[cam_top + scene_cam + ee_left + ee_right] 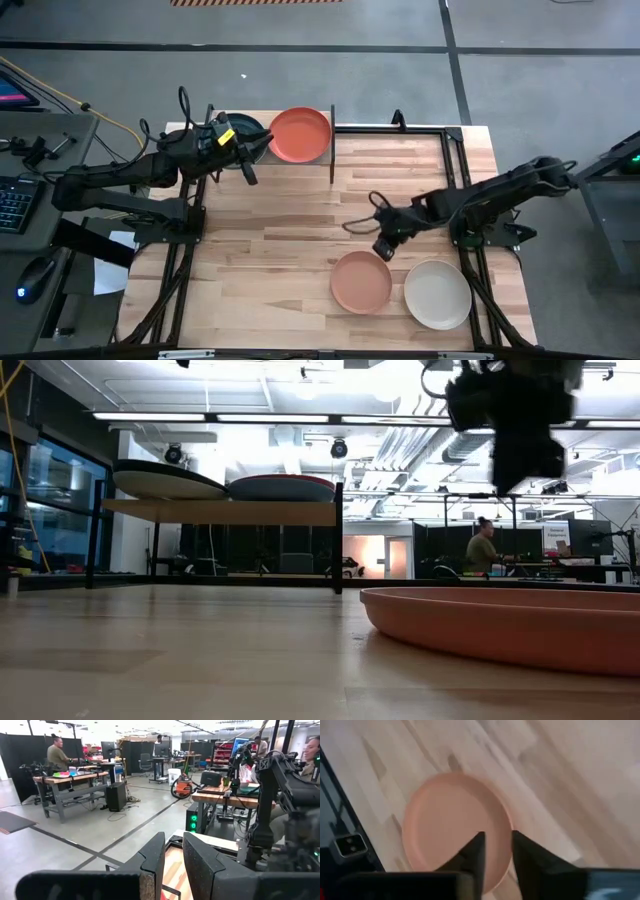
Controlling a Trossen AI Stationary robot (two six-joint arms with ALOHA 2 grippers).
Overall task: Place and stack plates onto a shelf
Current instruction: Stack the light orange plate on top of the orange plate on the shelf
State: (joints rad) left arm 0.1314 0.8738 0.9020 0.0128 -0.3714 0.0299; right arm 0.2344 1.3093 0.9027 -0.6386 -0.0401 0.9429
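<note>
- High view: no writing can be read anywhere. The shelf (pixel 300 128) stands at the table's (pixel 290 240) far edge. On it lie a red plate (pixel 300 134) and a dark teal plate (pixel 246 130), the teal one half hidden by the left gripper (pixel 243 160), which hangs over the shelf. A salmon plate (pixel 361 282) and a cream plate (pixel 438 294) lie side by side near the front right of the table. The right gripper (pixel 385 246) hovers just behind the salmon plate. A keyboard (pixel 14 200) and mouse (pixel 33 277) sit on a side desk, cut off by the edge.
- Low view: the shelf carries two plates, dark at left and red at right. The salmon plate fills the lower right, cut off. The right gripper hangs blurred at the top; its fingers cannot be made out here. A person (pixel 484 550) sits far back.
- Left wrist view: the left fingers (pixel 152 865) stand a narrow gap apart, holding nothing. Screens in the room are too small to read.
- Right wrist view: the right fingers (pixel 476 852) stand slightly apart above the salmon plate's rim, gripping nothing; the picture is blurred.
</note>
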